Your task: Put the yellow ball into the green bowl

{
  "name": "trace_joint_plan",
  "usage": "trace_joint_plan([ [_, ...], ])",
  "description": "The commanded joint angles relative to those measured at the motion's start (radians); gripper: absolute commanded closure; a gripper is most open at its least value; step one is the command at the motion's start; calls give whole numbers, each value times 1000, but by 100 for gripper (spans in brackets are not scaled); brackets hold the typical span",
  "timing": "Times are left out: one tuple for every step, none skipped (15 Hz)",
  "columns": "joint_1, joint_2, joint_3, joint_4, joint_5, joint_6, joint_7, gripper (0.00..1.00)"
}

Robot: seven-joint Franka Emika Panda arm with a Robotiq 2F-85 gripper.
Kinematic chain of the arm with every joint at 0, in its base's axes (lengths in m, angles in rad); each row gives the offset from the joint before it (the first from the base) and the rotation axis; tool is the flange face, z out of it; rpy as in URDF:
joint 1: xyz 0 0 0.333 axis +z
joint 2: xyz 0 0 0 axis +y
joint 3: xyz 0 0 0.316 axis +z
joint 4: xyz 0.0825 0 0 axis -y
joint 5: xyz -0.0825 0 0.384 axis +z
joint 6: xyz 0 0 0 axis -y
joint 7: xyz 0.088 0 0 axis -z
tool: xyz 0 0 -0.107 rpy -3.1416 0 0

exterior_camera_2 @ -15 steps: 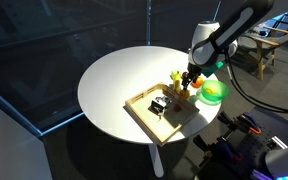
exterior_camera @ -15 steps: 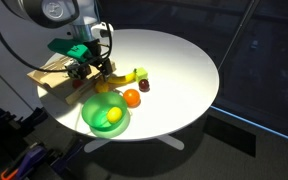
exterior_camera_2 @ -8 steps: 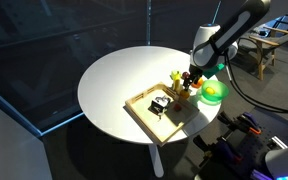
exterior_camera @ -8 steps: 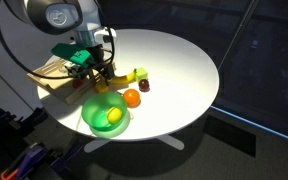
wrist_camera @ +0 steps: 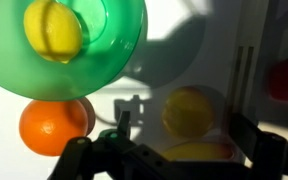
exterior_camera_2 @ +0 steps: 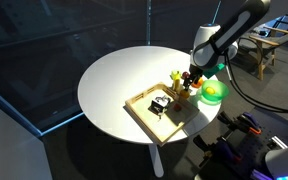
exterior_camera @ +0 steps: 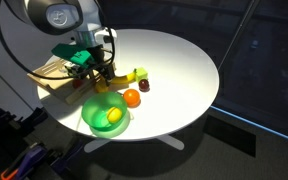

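The green bowl [exterior_camera: 96, 108] stands at the table's near edge, and a paler lemon-yellow fruit [exterior_camera: 113, 117] lies in it. The bowl also shows in the wrist view [wrist_camera: 114, 60] and in an exterior view [exterior_camera_2: 213, 93]. In the wrist view the yellow ball [wrist_camera: 191, 108] lies in shadow on the table between the two fingers of my gripper [wrist_camera: 184, 120]. The fingers stand wide apart and do not touch it. In both exterior views my gripper [exterior_camera: 99, 80] [exterior_camera_2: 189, 82] hangs low beside the bowl and the ball shows just below its fingers.
An orange ball [exterior_camera: 132, 97] [wrist_camera: 54, 125] lies next to the bowl. A yellow object [exterior_camera: 134, 75] and a dark red one [exterior_camera: 144, 86] lie just beyond it. A wooden tray [exterior_camera: 52, 80] [exterior_camera_2: 144, 108] with small items sits behind the gripper.
The gripper shifted slightly between one second and half a second ago. Since then nothing has visibly moved.
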Motion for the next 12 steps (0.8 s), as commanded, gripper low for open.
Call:
trace_joint_plan([
  [2,0,-1,1,1,-3,0,0],
  [2,0,-1,1,1,-3,0,0],
  [5,5,-4,2,-3,11,4,0],
  [4,6,-1,1,-1,18,1,0],
  [8,8,-2,2,-4,22,6,0],
  [10,12,-3,3,-7,30,6,0],
  [11,15,-3,6,-6,34,6,0],
  [12,18,-2,8,-6,38,6,0],
  [11,21,-1,11,-5,40,3,0],
  [12,25,-2,15,-5,41,5,0],
  [11,28,-2,17,-5,43,4,0],
  [12,32,-3,21,-7,45,4,0],
])
